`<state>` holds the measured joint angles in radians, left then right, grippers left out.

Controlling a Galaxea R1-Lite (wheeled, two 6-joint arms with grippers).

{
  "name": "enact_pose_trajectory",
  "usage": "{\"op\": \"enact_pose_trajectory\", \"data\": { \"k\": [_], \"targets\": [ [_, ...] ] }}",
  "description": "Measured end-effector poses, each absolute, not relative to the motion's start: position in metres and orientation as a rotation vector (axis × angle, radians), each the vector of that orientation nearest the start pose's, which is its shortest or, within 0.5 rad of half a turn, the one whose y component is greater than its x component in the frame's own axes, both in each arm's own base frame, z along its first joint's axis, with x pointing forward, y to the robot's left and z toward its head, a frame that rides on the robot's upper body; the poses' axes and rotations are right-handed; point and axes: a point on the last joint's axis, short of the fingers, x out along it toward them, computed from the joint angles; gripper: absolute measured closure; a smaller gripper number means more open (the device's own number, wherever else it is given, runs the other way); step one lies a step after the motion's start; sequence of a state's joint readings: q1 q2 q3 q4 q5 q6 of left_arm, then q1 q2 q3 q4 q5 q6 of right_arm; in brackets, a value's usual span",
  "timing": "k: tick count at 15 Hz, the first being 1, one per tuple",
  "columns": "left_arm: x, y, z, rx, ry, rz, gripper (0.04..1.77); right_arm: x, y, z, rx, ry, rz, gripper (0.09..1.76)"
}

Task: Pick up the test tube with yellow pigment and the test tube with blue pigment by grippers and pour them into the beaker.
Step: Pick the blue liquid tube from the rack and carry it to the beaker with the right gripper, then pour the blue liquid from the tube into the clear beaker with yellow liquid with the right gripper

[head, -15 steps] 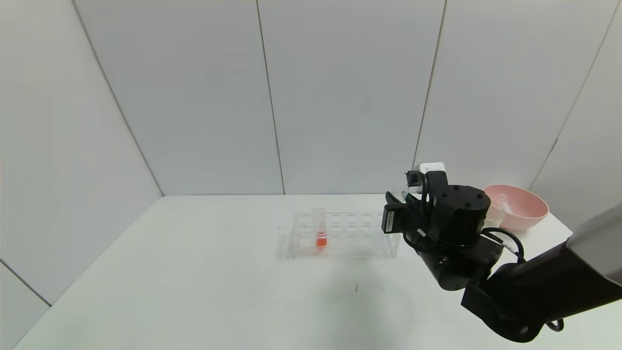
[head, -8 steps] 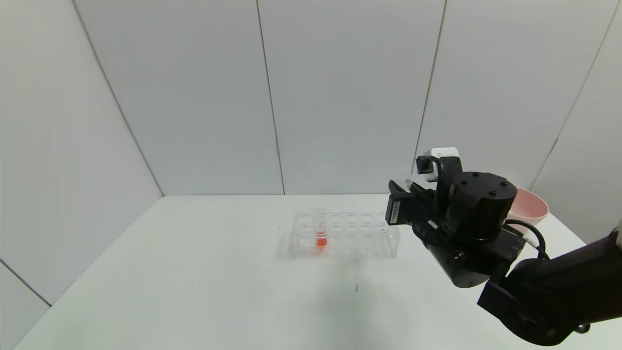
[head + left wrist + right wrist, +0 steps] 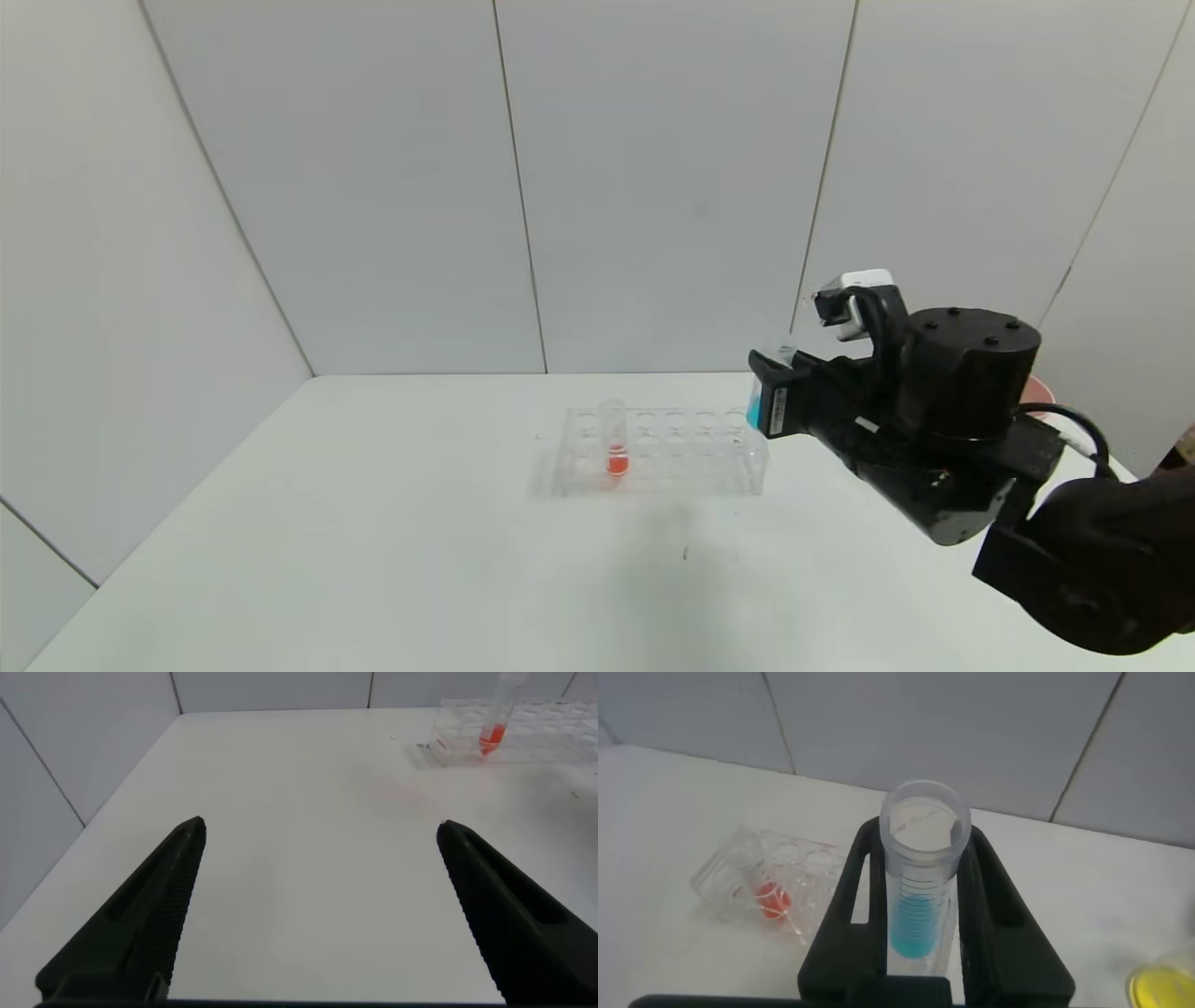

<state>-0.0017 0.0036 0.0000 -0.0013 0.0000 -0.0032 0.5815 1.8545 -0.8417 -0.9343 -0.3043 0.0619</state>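
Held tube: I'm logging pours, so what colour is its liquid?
Cyan-blue, in the tube clamped by the right gripper; clearest in the right wrist view.

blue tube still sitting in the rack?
No, the right claw holds the test tube with blue pigment clear of the rack.

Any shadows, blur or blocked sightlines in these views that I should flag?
Head view: soft, even light, faint shadow on the white table before the clear plastic rack; the right arm hides most of the pink bowl. Right wrist view: the blue-liquid tube is sharp, the rack softer. Left wrist view: black fingers sharp.
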Motion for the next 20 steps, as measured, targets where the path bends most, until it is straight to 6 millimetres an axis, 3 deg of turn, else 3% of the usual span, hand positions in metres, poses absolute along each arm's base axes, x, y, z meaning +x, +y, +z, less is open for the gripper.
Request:
{"op": "enact_pose_trajectory", "data": {
  "k": [3, 7, 10, 12, 16, 20],
  "targets": [
    [-0.023, 0.0, 0.076, -0.003, 0.002, -0.002, 0.05, 0.288, 0.137, 0.185, 0.026, 0.154, 0.38, 1.35],
    [-0.023, 0.0, 0.076, -0.003, 0.002, -0.002, 0.05, 0.284, 0.051, 0.204, 0.047, 0.205, 0.535, 1.35],
    [-0.023, 0.0, 0.076, -0.004, 0.002, -0.002, 0.05, 0.275, -0.013, 0.211, -0.094, 0.193, 0.587, 1.35],
    [-0.023, 0.0, 0.076, -0.003, 0.002, -0.002, 0.05, 0.27, -0.046, 0.211, -0.173, 0.23, 0.593, 1.35],
    [-0.023, 0.0, 0.076, -0.003, 0.002, -0.002, 0.05, 0.275, -0.079, 0.223, -0.273, 0.327, 0.572, 1.35],
    [-0.023, 0.0, 0.076, -0.003, 0.003, -0.002, 0.05, 0.287, -0.096, 0.24, -0.337, 0.443, 0.573, 1.35]
  ]
}}
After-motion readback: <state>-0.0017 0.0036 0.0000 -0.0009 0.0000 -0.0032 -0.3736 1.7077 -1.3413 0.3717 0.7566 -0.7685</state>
